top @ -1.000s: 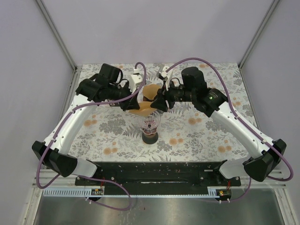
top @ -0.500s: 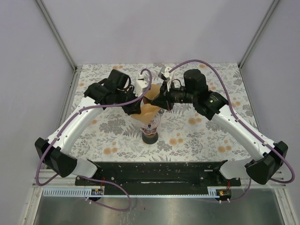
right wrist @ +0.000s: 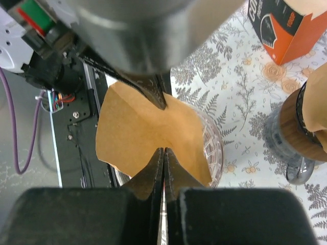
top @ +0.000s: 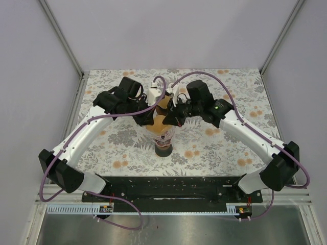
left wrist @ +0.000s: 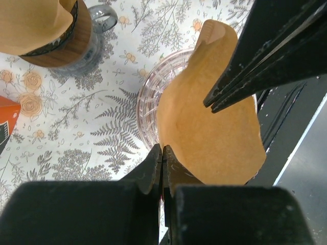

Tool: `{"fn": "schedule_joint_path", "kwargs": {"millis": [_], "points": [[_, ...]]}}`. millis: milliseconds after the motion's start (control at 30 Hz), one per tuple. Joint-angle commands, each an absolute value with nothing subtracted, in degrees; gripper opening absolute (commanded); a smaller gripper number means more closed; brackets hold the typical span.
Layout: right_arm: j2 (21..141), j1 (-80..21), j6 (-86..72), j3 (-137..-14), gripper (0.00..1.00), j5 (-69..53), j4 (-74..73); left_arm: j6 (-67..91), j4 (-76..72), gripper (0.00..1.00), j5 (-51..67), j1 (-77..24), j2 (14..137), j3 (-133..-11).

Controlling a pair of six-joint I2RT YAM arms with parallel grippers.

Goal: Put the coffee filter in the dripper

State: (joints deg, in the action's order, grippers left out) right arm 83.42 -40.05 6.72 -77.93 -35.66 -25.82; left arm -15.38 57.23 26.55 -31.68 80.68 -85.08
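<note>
The brown paper coffee filter (top: 159, 121) hangs just over the clear glass dripper (top: 164, 137), which stands on a black base. In the left wrist view the coffee filter (left wrist: 209, 132) covers most of the ribbed dripper (left wrist: 148, 99). My left gripper (left wrist: 162, 149) is shut on its near edge. The right gripper's fingers (left wrist: 240, 76) pinch the opposite edge. Seen from the right wrist, my right gripper (right wrist: 162, 151) is shut on the filter (right wrist: 138, 127) above the dripper (right wrist: 212, 148), with the left arm's fingertips (right wrist: 156, 94) facing it. Both grippers, left (top: 153, 118) and right (top: 171, 117), meet over the dripper.
A glass carafe with a wooden collar (left wrist: 66, 41) holding more brown filters stands close behind the dripper, also visible in the right wrist view (right wrist: 296, 132). An orange and black box (right wrist: 286, 25) lies farther back. The black rail (top: 163, 186) runs along the table's near edge.
My right gripper moved in to the left and shut on the filter's edge. The left gripper came down over the dripper, and the filter now sits lower over it.
</note>
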Motion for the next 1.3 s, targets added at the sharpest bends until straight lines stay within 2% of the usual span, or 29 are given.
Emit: {"fn": "schedule_joint_path", "kwargs": {"millis": [0,133,233,333,633,1067,1267], "points": [[84.5,-41.6,11.7,-79.3,0.0,-36.4,-31.6,-14.4,54.9,0.0,26.6,-31.9,79.8,-85.3],[85.4,-43.1,13.0,-80.2,0.0,-33.6,-33.7,-14.2,54.8,0.01,26.6,-31.9,79.8,-85.8],[87.1,-44.5,13.7,-82.0,0.0,-30.5,-35.4,-14.2,54.8,0.05,27.9,-31.9,79.9,-85.7],[88.3,-46.1,14.9,-83.7,0.0,-28.2,-37.4,-13.7,54.7,0.13,28.1,-31.9,79.9,-86.0],[89.8,-48.6,17.9,-85.1,0.0,-23.4,-42.2,-13.6,56.7,0.44,29.5,-30.9,79.9,-90.1],[91.0,-48.7,18.5,-86.8,0.0,-23.7,-42.3,-13.3,57.4,0.7,38.7,-24.7,78.8,-92.8],[92.4,-48.7,19.0,-88.3,0.0,-23.7,-43.9,-13.3,57.3,0.77,40.9,-22.4,79.1,-93.6]]}}
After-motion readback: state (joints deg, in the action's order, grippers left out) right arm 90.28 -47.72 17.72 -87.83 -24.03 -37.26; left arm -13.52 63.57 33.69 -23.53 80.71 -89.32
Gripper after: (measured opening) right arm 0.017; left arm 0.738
